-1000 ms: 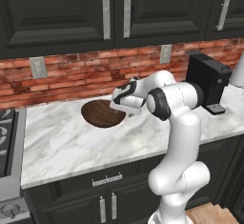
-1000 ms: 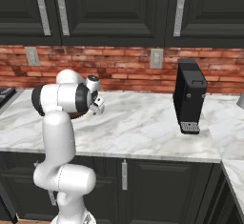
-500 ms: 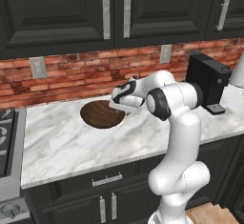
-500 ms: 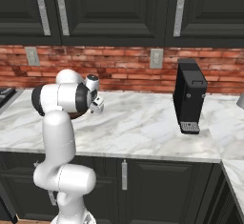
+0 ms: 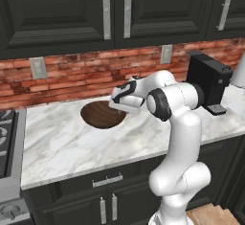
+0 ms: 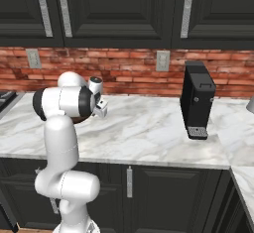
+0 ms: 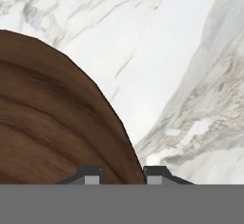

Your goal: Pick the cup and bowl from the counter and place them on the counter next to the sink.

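Change since earlier frame: the white arm's hand has stayed at the bowl's right rim, and the bowl lies in the same spot on the counter; no shift of the scene in either base view.
Gripper: the two-finger gripper (image 7: pixel 122 175) sits at the bottom centre of the hand view, its two small dark fingertips (image 7: pixel 88 174) standing one on each side of the bowl's rim; the rim edge passes between them. In the left base view the gripper (image 5: pixel 116 105) is at mid-frame, tipped down onto the bowl's right edge.
Gripper state: jaws narrowed about the rim; whether they already pinch the wood cannot be told.
Bowl: wide, shallow, round, dark brown wooden bowl (image 5: pixel 102 114) with visible grain, resting on the counter left of centre in the left base view, in front of the brick wall. In the hand view the bowl (image 7: pixel 52 123) covers the left and lower-left part of the frame.
Counter: white marble countertop (image 5: pixel 67 147) with grey veins on black cabinets, running across the middle of both base views; in the hand view the counter (image 7: pixel 190 75) takes up the upper and right part.
Background: red brick wall (image 5: pixel 72 75) with a grey outlet plate (image 5: pixel 38 68) at left; a black box-shaped coffee machine (image 6: pixel 197 99) stands on the counter at right of centre in the right base view, well apart from the bowl.
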Robot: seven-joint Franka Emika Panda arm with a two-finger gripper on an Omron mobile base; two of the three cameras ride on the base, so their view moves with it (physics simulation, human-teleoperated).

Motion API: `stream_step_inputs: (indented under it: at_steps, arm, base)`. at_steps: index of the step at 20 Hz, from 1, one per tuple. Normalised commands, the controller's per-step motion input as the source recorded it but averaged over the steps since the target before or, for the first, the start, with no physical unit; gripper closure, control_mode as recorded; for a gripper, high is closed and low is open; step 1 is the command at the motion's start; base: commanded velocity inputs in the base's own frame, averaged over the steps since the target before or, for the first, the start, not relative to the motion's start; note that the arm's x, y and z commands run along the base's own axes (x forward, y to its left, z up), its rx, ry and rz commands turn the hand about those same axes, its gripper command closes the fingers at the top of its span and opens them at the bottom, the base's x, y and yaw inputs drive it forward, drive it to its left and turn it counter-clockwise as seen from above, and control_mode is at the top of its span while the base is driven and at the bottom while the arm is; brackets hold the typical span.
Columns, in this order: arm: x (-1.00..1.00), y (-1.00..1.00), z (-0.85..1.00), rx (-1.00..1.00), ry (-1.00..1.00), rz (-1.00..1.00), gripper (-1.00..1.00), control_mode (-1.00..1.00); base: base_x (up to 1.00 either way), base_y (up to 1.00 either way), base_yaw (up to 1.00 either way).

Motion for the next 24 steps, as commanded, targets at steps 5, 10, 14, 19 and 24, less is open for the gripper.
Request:
stream_step_inputs:
  at_steps: [5, 10, 14, 19, 24]
  arm:
    - [0.00, 0.00, 0.00, 0.00, -0.02, 0.00, 1.00, -1.00]
    - [-0.23, -0.19, 0.02, 0.00, -0.05, 0.00, 1.00, -1.00]
    - [-0.50, -0.38, 0.00, 0.02, -0.06, 0.00, 1.00, -1.00]
    - [-0.59, -0.42, 0.02, 0.06, -0.07, 0.00, 1.00, -1.00]
    - [-0.47, -0.40, 0.03, 0.06, 0.00, 0.00, 1.00, -1.00]
  base:
    - [0.00, 0.00, 0.00]
    - [0.00, 0.00, 0.00]
    - [0.00, 0.00, 0.00]
    - [0.00, 0.00, 0.00]
    - [0.00, 0.00, 0.00]
